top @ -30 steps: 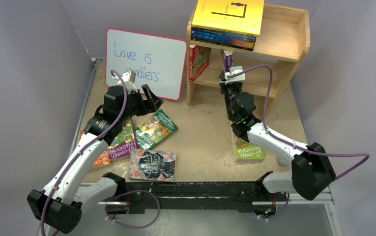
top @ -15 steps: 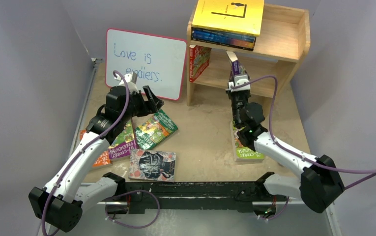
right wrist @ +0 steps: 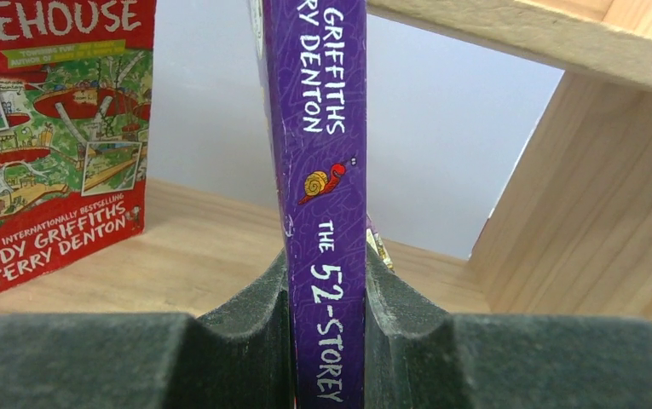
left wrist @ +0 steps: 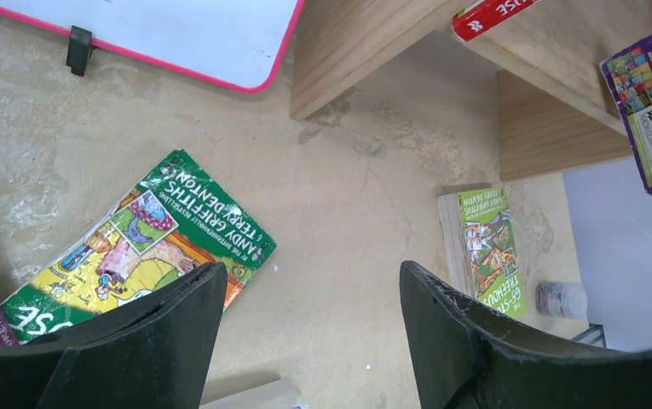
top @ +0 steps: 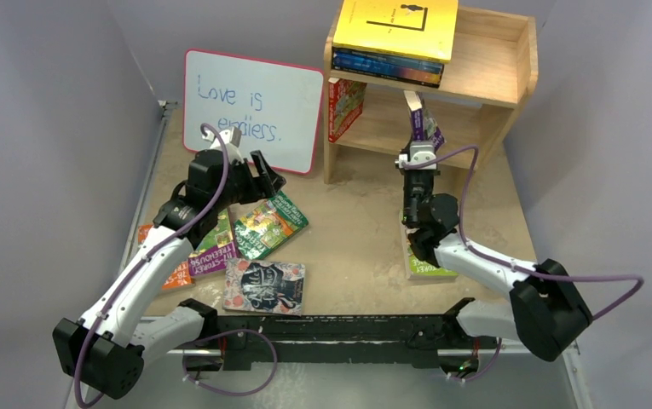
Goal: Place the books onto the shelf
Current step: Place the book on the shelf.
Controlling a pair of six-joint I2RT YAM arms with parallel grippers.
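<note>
My right gripper [top: 416, 152] [right wrist: 326, 281] is shut on the spine of an upright purple book [top: 420, 123] [right wrist: 318, 170], held at the front of the wooden shelf's [top: 493, 77] lower tier. A red book [top: 345, 106] [right wrist: 49, 128] stands at that tier's left end. On the top tier a yellow book [top: 396, 25] lies on dark blue ones [top: 388, 66]. My left gripper [top: 262, 175] [left wrist: 314, 281] hangs open above a green book [top: 269, 223] [left wrist: 147, 243]. A floral book [top: 264, 285] and a purple-edged one [top: 213, 247] lie nearby.
The pink-edged whiteboard [top: 252, 109] [left wrist: 160, 34] leans at the back left, beside the shelf. Another green book [top: 424, 262] [left wrist: 493, 247] lies flat under my right arm. An orange book [top: 173, 273] sits partly under my left arm.
My right gripper has carried the purple book a little to the right at the shelf's lower tier. The left arm has barely shifted.
</note>
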